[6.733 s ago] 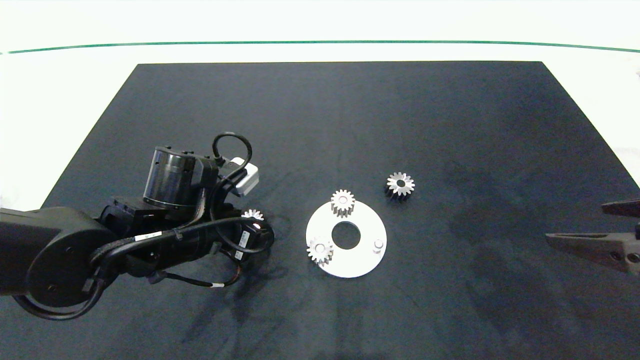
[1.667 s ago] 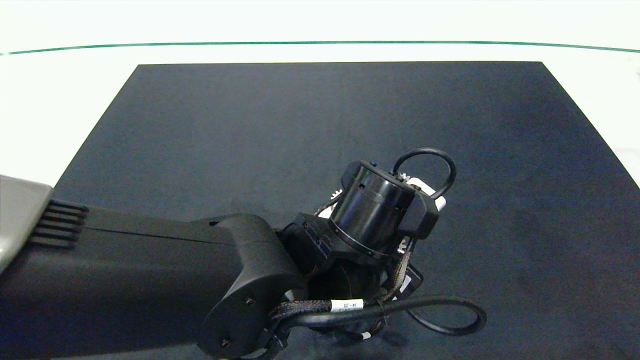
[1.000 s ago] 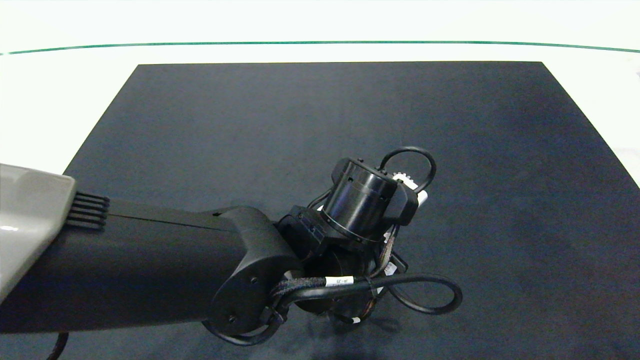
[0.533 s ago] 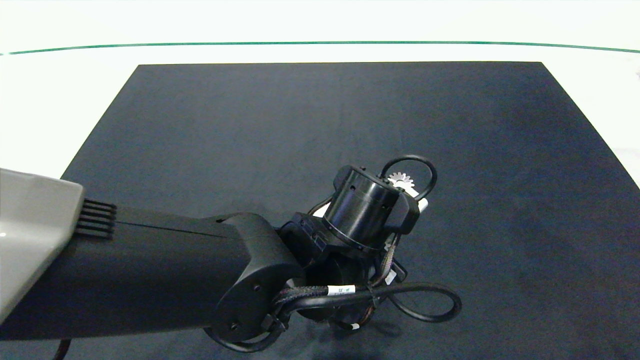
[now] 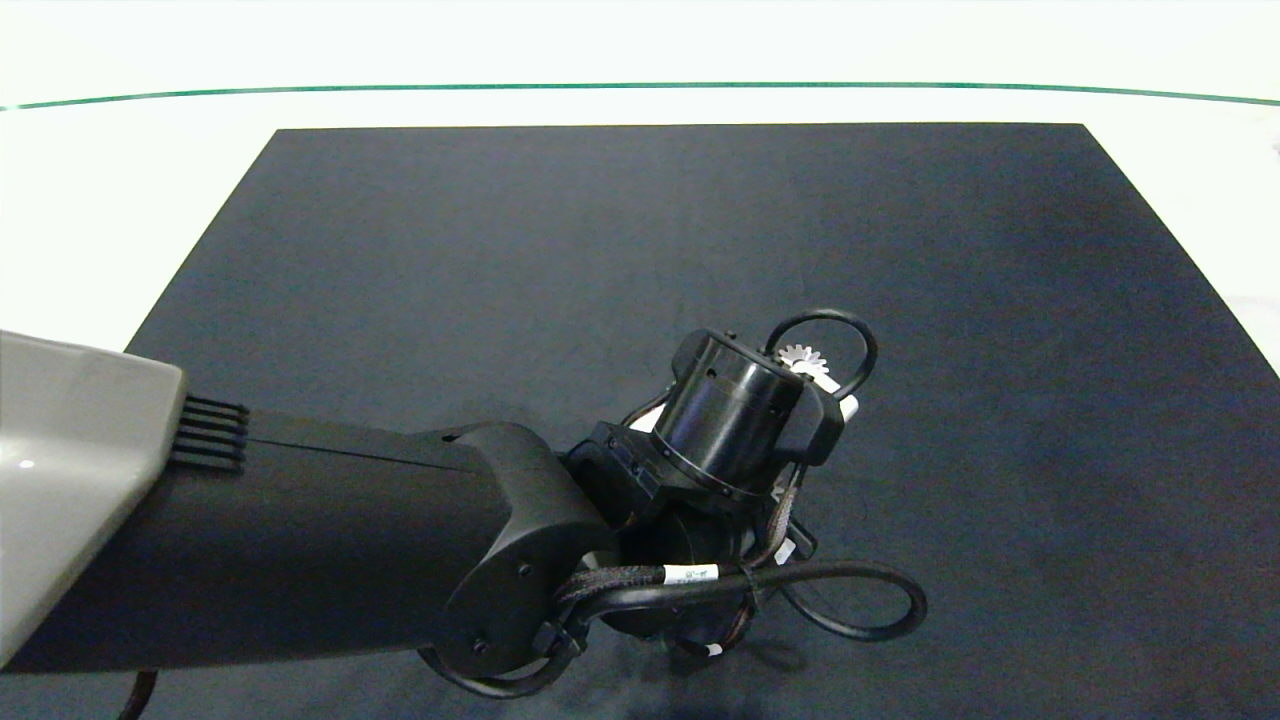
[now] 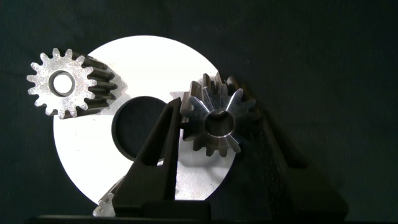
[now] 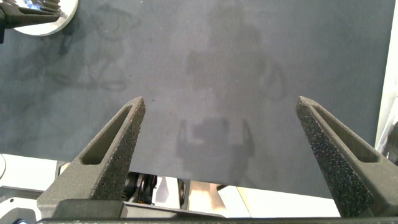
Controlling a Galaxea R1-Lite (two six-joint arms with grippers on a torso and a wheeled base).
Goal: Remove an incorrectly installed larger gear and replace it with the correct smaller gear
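A dark mat (image 5: pixel 640 250) covers the pale tabletop (image 5: pixel 120 170). In the head view the left arm (image 5: pixel 300 560) reaches across the mat, hiding its own tool; just beyond its wrist peeks the larger gear (image 5: pixel 803 358), on the mat. In the left wrist view the left tool (image 6: pixel 214 134) is clamped on the smaller gear (image 6: pixel 219 121), a finger (image 6: pixel 158 155) against each side, held over the white disc (image 6: pixel 155 62) beside the disc's centre hole; another small gear (image 6: pixel 62 84) sits at the disc's edge. In the right wrist view the right tool (image 7: pixel 221 106) hangs with fingers spread wide over bare mat, the disc well apart from it.
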